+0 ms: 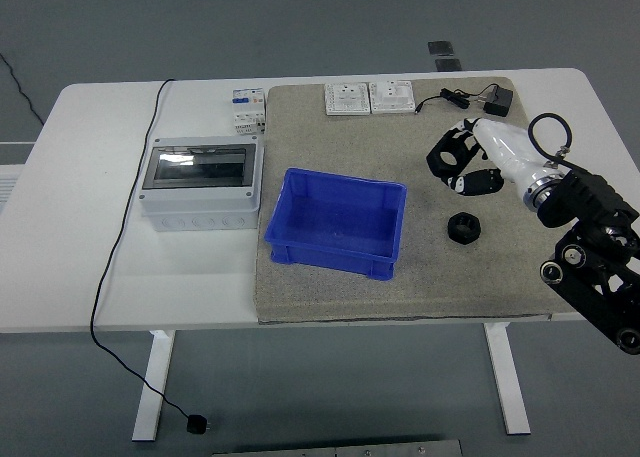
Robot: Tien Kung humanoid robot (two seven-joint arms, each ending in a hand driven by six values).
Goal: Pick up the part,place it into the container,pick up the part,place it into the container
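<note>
White table (90, 277): blue container (337, 222) (bare inside), right hand (465, 157) fingers loosely spread near part (465, 227).

Open mat (330, 297) between black nut-like part (465, 227) and blue container (337, 221); nothing in that gap. Container empty, open from above. Grey box (201, 184) close against its left. White sockets (369, 97) and black adapter (497, 102) along far edge.

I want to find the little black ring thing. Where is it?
In the head view, the black ring lies on the grey mat, right of the blue box and just below the right hand.
</note>
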